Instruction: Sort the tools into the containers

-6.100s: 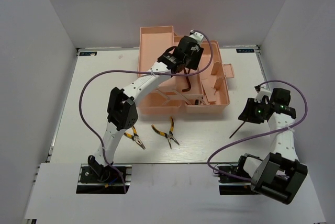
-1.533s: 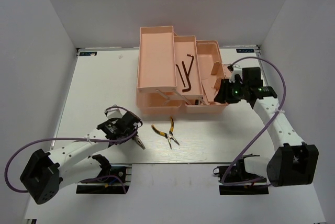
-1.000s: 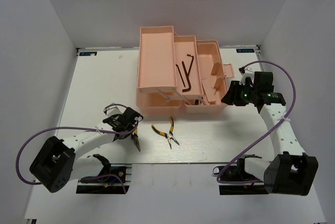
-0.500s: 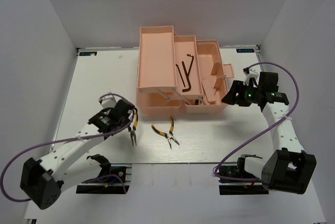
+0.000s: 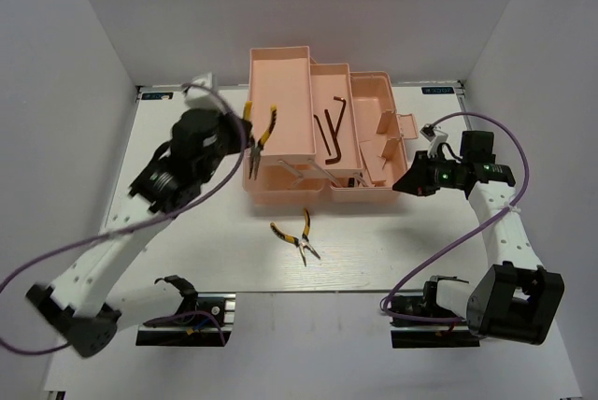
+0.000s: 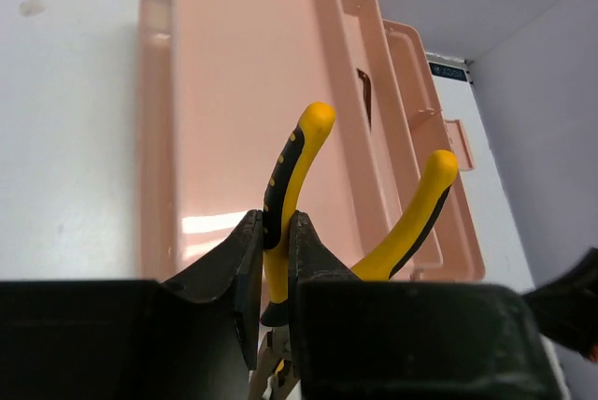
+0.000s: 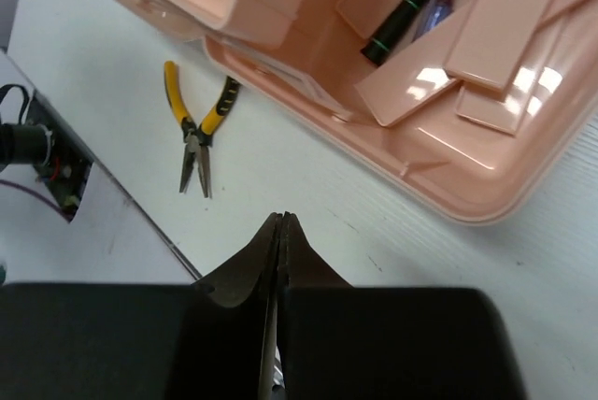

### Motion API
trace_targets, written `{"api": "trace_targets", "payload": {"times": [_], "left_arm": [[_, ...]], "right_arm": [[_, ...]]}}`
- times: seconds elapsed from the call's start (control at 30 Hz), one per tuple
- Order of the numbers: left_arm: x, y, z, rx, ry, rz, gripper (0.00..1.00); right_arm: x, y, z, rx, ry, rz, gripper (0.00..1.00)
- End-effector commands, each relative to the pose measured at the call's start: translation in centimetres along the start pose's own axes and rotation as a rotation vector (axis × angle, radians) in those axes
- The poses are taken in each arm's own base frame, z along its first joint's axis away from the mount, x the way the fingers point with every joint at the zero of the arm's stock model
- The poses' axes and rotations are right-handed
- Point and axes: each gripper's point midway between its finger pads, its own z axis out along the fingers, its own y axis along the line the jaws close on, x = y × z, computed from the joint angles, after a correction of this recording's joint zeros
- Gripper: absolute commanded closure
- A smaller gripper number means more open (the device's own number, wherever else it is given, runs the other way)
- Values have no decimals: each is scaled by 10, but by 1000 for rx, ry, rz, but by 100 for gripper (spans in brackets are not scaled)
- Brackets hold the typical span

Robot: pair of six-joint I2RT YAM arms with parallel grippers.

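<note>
Nearest me, one pair of yellow-handled pliers lies on the white table, just in front of the translucent salmon-pink plastic toolbox. My right gripper hangs beside the toolbox's right end, fingers pressed together on nothing. My left gripper is clamped on a second yellow-handled pair, raised over the toolbox's left tray. Thin dark L-shaped hex keys lie in its middle tray.

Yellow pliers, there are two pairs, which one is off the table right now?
The pliers clamped in the left gripper, held up at the toolbox's left edge. The other pliers lie on the table in front of the toolbox.
</note>
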Motion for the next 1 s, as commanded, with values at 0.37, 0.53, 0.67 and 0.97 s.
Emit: {"api": "trace_targets", "payload": {"times": [0.37,0.53,0.67,0.97], "left_arm": [[-30,-43,183,-51,-13,77,100],[-25,-29,191,-66,8,86,63],[-37,-29,177,-48,2,108,17],[-28,6,58,9,-52,187,9]], "right_arm": [[11,32,0,-162,5,-79,90],[21,48,9,-226,49,-92,81],[46,64,40,-229,174,-189,81],[93,75,102,-76,342,-378,84]]}}
